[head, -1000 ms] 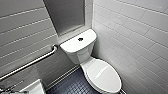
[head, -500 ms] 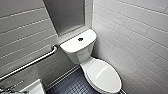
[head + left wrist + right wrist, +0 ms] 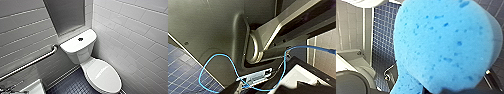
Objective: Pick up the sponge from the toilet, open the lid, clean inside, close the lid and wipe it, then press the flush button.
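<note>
Sponge (image 3: 441,45), bright blue and pitted, looms close in the right wrist view, hanging clear of the dark tiled floor (image 3: 72,86). By that I judge the right hand (image 3: 443,90) is pinching it at its lower edge, so the pick-up looks done. The head view shows what the wrist views do not: the white toilet (image 3: 82,53) in the far right corner, its lid (image 3: 102,73) lying shut, and the flush button (image 3: 80,39) on the tank top with nothing touching it. Whether the bowl has been cleaned cannot be told, and the flush looks still to do. A metal grab bar (image 3: 32,62) runs along the left wall. The left wrist view gives the robot's own dark body and a looping blue cable (image 3: 218,57); whether the left hand is spread or pressed together I cannot tell.
</note>
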### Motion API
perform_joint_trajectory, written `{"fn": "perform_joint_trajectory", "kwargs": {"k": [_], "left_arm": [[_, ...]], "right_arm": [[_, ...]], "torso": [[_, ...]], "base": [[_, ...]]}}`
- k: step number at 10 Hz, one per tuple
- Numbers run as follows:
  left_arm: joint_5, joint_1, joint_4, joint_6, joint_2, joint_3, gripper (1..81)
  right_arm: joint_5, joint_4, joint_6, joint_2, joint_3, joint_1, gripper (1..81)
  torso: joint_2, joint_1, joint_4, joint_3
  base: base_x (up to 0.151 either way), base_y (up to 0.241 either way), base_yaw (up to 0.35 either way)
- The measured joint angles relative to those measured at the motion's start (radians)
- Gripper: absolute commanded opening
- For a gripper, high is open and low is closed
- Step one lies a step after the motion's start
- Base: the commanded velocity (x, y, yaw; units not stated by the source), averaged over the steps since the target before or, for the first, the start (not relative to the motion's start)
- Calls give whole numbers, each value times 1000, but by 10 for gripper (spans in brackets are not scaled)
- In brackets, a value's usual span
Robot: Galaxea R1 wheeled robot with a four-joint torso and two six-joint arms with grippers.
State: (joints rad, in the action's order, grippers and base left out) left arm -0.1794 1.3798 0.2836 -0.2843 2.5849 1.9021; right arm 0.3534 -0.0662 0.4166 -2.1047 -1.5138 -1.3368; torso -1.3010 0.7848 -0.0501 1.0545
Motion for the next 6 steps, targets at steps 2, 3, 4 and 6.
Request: {"fn": "perform_joint_trajectory", "kwargs": {"k": [2,3,4,6], "left_arm": [[3,13,2,10,54,77,811],[3,20,3,16,76,106,811],[4,27,4,18,94,125,811],[2,44,4,19,107,129,811]], "right_arm": [[-41,0,0,-1,50,143,10],[-69,2,2,0,61,198,10],[-123,7,3,0,70,277,10],[-202,19,3,-1,83,408,10]], "torso": [[0,0,0,0],[0,0,0,0],[-1,0,0,0],[-35,21,0,0]], "base": [[0,0,0],[0,0,0],[0,0,0],[0,0,0]]}}
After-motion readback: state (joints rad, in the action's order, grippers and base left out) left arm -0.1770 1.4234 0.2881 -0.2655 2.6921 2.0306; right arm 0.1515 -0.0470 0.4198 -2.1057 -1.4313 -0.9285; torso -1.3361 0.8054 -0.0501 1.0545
